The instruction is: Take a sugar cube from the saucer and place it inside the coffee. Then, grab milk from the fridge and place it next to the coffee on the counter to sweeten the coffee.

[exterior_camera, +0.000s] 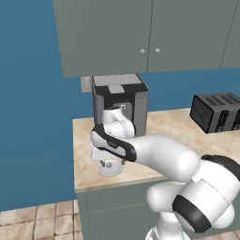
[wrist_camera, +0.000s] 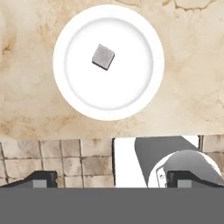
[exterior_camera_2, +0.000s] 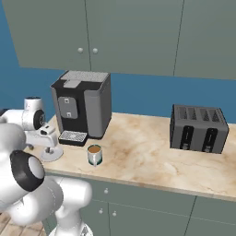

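Observation:
In the hand view, the white saucer [wrist_camera: 129,81] lies on the beige counter [wrist_camera: 192,78] near its front edge. The small sugar cube [wrist_camera: 103,57] sits on it, slightly off centre. My gripper [wrist_camera: 114,179] hangs open above the saucer, nothing between its fingertips [wrist_camera: 41,178]. From the base views, the gripper [exterior_camera: 108,162] [exterior_camera_2: 47,147] points down just over the saucer [exterior_camera: 110,172] [exterior_camera_2: 55,156]. The coffee mug [exterior_camera_2: 94,155], with brown liquid inside, stands right of the saucer. The milk and the fridge are out of view.
A dark coffee machine [exterior_camera: 119,101] [exterior_camera_2: 83,103] stands behind the saucer. A black toaster [exterior_camera: 216,112] [exterior_camera_2: 198,128] sits further right on the counter [exterior_camera_2: 143,154]. Grey-green wall cabinets [exterior_camera_2: 133,32] hang overhead. The counter's left end and tiled floor [exterior_camera: 42,220] are close by.

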Controlling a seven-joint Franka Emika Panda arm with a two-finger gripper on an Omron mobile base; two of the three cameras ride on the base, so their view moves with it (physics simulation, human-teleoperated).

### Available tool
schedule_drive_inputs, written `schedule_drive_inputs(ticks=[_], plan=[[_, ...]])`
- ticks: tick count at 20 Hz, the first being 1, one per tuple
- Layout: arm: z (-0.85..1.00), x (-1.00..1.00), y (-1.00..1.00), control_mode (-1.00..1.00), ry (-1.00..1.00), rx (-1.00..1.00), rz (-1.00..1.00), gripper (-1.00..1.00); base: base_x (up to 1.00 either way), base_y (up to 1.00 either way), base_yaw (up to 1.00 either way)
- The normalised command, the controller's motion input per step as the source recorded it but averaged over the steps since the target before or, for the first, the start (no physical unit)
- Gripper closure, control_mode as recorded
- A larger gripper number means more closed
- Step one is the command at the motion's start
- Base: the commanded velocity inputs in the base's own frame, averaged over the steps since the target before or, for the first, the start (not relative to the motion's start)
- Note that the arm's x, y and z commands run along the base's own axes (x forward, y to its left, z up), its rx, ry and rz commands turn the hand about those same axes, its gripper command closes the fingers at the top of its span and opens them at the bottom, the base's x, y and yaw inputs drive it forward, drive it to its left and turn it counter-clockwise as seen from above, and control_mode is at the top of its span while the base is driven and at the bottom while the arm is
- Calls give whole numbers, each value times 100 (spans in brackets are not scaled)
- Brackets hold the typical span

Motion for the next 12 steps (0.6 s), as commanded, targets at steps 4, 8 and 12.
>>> schedule_drive_inputs(ticks=[4, 8, 12], plan=[[-31, 24, 0, -100, -5, -2, -4, -100, 0, 0, 0], [-29, 33, 1, -100, -2, -2, -5, -100, 0, 0, 0], [-18, 34, 3, -100, 0, -1, -5, -100, 0, 0, 0]])
